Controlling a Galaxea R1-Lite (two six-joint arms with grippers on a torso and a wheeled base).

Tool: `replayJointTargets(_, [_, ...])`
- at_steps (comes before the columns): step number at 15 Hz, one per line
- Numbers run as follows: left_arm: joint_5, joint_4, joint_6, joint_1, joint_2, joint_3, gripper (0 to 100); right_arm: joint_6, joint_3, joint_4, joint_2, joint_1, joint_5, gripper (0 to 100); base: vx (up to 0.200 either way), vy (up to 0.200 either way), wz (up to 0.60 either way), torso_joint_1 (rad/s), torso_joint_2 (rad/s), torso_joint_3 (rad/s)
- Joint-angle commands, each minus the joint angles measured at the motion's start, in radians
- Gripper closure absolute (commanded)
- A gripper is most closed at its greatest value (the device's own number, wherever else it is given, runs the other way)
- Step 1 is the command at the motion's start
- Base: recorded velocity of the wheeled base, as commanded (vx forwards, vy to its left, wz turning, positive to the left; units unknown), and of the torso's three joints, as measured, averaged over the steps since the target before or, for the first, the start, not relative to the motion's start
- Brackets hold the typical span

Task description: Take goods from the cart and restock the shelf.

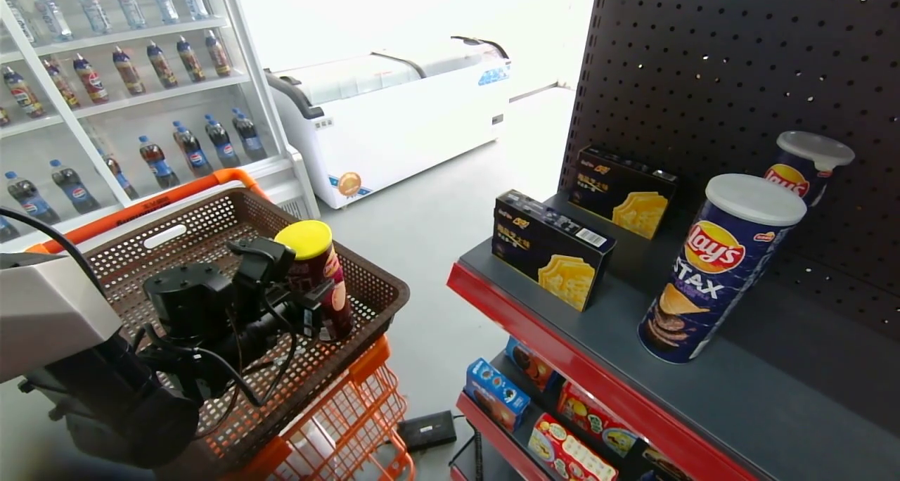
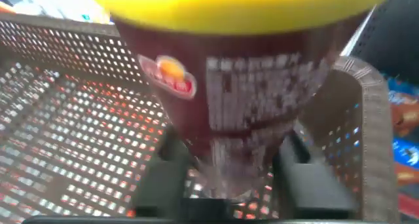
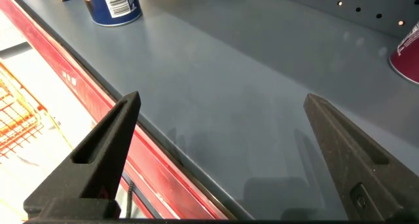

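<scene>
Your left claw [image 1: 318, 306] is closed on the chip can [image 1: 318, 270] — a dark red tube with a yellow lid. Its fingers [image 2: 160, 178] clamp the tube low on its body, one on either side. The can stands upright inside the brown basket [image 1: 211, 217], close to the wall nearest the shelf. You cannot tell from these views whether its base rests on the mesh floor. The basket sits on top of the orange cart [image 1: 380, 403].

Your right claw [image 3: 221, 101] is open, jaws spread wide, with nothing between them. It hangs over a bare stretch of the grey shelf [image 1: 773, 396], just inside the red front edge.

On the shelf you have a tall blue can [image 1: 710, 277] with a white lid, standing upright near the front. A second blue can [image 1: 801, 168] stands behind it against the pegboard. Two black boxes [image 1: 548, 249] stand farther along — one near the front edge, the other behind it. Lower tiers hold assorted snack packs [image 1: 496, 393].
</scene>
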Motion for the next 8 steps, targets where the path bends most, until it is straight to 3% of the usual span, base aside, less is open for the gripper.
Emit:
replayJointTargets(1, [0.003, 0.011, 0.060, 0.016, -0.002, -0.004, 100, 0.000, 0.000, 0.000, 0.000, 0.000, 0.000, 0, 0.000, 0.000, 0.00, 0.000, 0.00, 0.000])
replayJointTargets(3, [0.001, 0.011, 0.153, 0.018, -0.005, -0.007, 100, 0.000, 0.000, 0.000, 0.000, 0.000, 0.000, 0, 0.000, 0.000, 0.00, 0.000, 0.00, 0.000])
replayJointTargets(4, [-0.002, 0.011, 0.172, 0.018, -0.012, -0.014, 100, 0.000, 0.000, 0.000, 0.000, 0.000, 0.000, 0, 0.000, 0.000, 0.00, 0.000, 0.00, 0.000])
replayJointTargets(8, [-0.013, 0.050, 0.160, 0.016, -0.054, -0.096, 100, 0.000, 0.000, 0.000, 0.000, 0.000, 0.000, 0, 0.000, 0.000, 0.00, 0.000, 0.00, 0.000])
